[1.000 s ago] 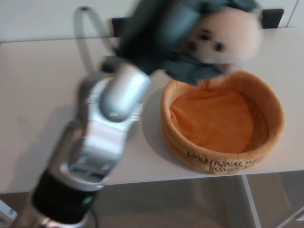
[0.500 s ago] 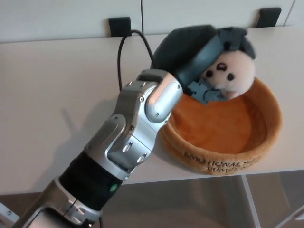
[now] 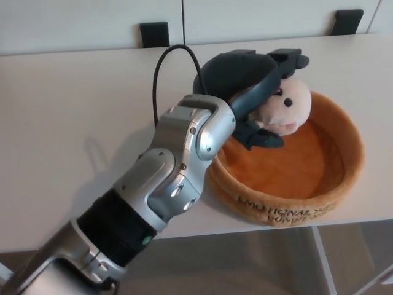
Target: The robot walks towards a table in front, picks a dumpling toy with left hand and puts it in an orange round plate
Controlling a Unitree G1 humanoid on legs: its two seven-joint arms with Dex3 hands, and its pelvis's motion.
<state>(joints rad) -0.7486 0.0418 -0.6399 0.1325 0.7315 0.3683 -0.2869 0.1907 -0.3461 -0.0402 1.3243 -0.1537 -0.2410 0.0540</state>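
The dumpling toy (image 3: 287, 110) is now lowered against the inner back wall of the orange round plate (image 3: 344, 178), deeper than half a second ago; it is still pinched by the left robot hand (image 3: 255, 92), so only release is judged to remain; the plate is set near the tabletop (image 3: 67, 123) edge; two black brackets (image 3: 154, 32) are seen behind; nothing is seen blocking withdrawal.
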